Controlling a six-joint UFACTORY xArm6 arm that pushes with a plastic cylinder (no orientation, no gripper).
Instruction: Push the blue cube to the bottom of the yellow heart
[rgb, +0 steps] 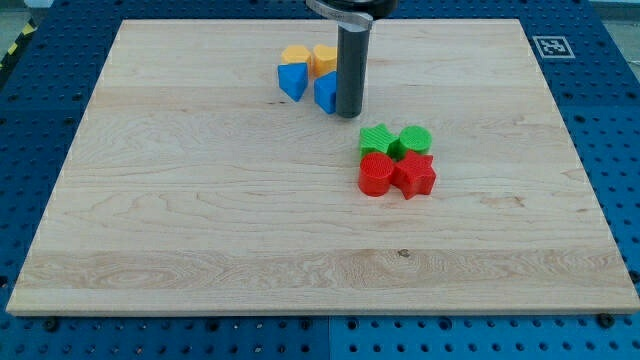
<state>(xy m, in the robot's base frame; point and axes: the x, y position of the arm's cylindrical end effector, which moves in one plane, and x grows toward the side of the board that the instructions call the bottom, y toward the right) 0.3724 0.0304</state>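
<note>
The blue cube (325, 92) sits near the view's top centre, partly hidden behind my rod. My tip (349, 113) rests on the board, touching or nearly touching the cube's right side. A yellow block (323, 59) lies just above the cube, touching it. A second yellow block (295, 54) lies to its left; I cannot tell which of the two is the heart. A blue wedge-shaped block (292, 80) sits left of the cube, below that yellow block.
A cluster lies right of centre: a green star-like block (377, 139), a green cylinder (416, 139), a red cylinder (376, 173) and a red star-like block (415, 174). The wooden board (200, 220) lies on a blue perforated table (600, 100).
</note>
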